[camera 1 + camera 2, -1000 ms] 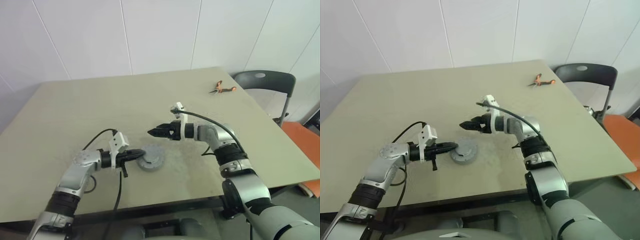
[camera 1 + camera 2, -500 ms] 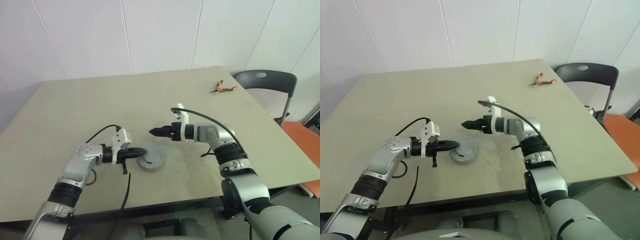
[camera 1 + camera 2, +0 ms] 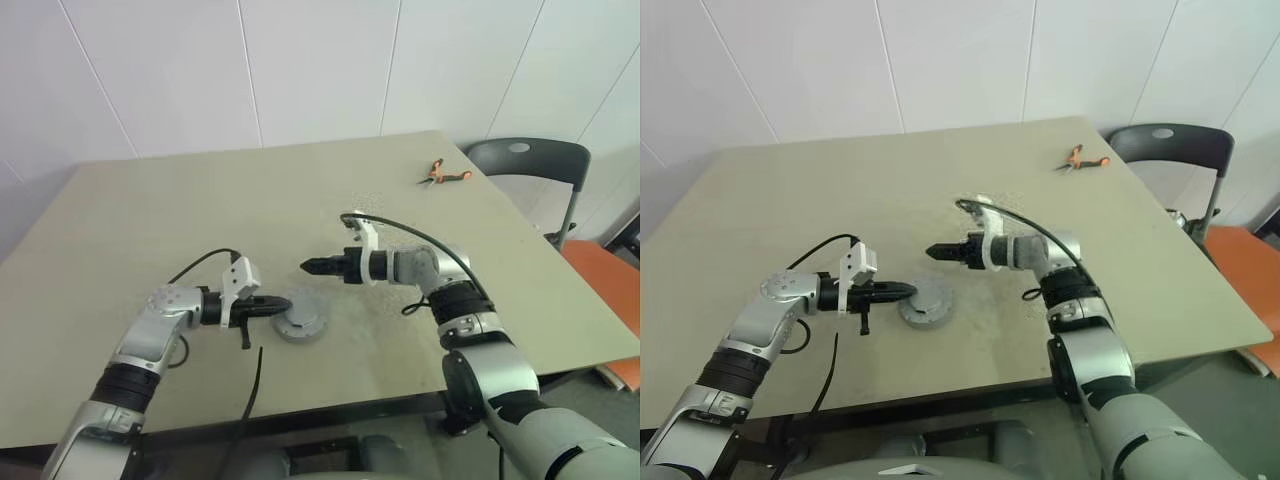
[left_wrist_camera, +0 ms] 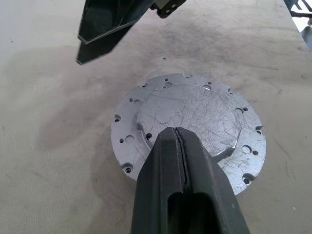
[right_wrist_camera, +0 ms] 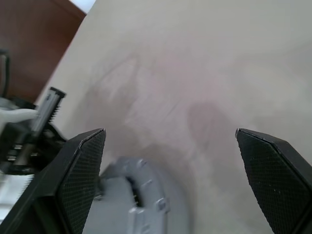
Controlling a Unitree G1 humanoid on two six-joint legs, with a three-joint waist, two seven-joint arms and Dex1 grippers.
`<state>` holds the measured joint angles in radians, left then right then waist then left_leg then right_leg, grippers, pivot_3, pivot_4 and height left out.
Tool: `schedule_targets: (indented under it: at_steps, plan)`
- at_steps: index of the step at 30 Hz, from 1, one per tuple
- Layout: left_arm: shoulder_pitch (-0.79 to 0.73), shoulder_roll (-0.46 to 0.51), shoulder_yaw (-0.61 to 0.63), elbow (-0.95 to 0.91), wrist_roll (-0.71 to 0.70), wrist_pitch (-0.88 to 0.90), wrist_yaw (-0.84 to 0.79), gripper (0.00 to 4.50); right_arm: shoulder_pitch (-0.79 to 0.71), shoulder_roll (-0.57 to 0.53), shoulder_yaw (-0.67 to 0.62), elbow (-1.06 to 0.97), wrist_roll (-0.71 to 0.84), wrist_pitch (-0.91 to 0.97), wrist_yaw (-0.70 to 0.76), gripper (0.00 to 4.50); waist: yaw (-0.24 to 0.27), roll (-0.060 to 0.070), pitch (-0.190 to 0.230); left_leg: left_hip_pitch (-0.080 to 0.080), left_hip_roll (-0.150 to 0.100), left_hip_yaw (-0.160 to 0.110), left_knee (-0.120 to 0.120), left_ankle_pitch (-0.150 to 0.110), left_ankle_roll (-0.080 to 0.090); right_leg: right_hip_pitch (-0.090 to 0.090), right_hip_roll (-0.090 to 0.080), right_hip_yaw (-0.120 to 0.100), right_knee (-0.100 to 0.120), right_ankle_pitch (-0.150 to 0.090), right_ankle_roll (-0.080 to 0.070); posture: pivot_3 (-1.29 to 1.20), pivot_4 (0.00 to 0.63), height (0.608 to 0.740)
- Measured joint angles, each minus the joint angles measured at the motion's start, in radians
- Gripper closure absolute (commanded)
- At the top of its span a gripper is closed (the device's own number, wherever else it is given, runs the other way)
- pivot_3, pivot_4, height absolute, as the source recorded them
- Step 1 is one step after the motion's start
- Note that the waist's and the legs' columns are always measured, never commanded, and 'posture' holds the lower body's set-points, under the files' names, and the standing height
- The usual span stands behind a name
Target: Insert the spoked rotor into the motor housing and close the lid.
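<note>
Scratched round silver lid point(image 4: 190, 122) with rim holes on matte table point(image 3: 200, 210).

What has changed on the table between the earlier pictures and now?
Very little. The open right gripper has rolled at the wrist, staying above the table. The shut left gripper still rests at the grey metal disc, which has not moved. The orange-handled pliers lie as before.

One lid point(image 4: 195, 122); one pliers point(image 3: 445, 177); one chair point(image 3: 527, 165)
</note>
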<state>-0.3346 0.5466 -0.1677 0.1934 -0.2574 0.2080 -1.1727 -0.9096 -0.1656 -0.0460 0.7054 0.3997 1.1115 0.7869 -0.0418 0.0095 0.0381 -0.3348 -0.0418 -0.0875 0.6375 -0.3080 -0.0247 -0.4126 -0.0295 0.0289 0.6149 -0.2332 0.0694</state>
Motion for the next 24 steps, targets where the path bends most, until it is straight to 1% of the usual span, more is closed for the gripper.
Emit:
schedule_targets:
  at_steps: [4, 9, 17, 20, 24]
  plan:
    - [0.000, -0.001, -0.001, -0.001, 0.000, -0.001, 0.000, 4.50, -0.041, -0.003, -0.107, 0.074, 0.055, 0.158, -0.052, 0.04, 0.000, 0.000, 0.000, -0.001, 0.000, 0.000, 0.000, 0.000, 0.000, -0.001, 0.000, 0.000, 0.000, 0.000, 0.000, 0.00, 0.000, 0.740]
    - [0.001, 0.000, -0.001, -0.001, 0.000, -0.002, 0.000, 4.50, -0.052, -0.005, -0.157, 0.106, 0.087, 0.295, -0.083, 0.04, 0.000, 0.000, 0.000, -0.002, 0.000, 0.000, 0.000, 0.000, 0.000, -0.002, 0.000, 0.000, 0.000, 0.000, 0.000, 0.00, 0.000, 0.740]
    - [0.006, 0.001, 0.000, -0.007, 0.000, -0.003, 0.003, 4.50, -0.037, -0.020, -0.123, 0.055, 0.093, 0.419, -0.128, 0.04, -0.001, 0.000, -0.001, -0.002, 0.000, 0.000, 0.001, 0.000, 0.000, -0.002, 0.000, 0.000, 0.001, 0.000, 0.000, 0.00, 0.000, 0.740]
    - [0.010, 0.001, -0.001, -0.009, 0.000, -0.004, 0.003, 4.50, 0.000, -0.046, -0.101, 0.013, 0.093, 0.445, -0.146, 0.04, 0.000, 0.000, -0.001, -0.002, 0.000, 0.000, 0.002, 0.000, 0.000, -0.001, 0.000, 0.000, 0.001, 0.000, 0.000, 0.00, 0.000, 0.740]
    - [0.015, 0.001, 0.000, -0.012, 0.000, -0.005, 0.004, 4.50, 0.032, -0.053, -0.083, -0.057, 0.098, 0.467, -0.156, 0.04, 0.000, 0.001, -0.002, -0.002, 0.000, 0.000, 0.004, 0.000, 0.000, 0.000, 0.001, 0.000, 0.003, 0.000, 0.000, 0.00, 0.000, 0.740]
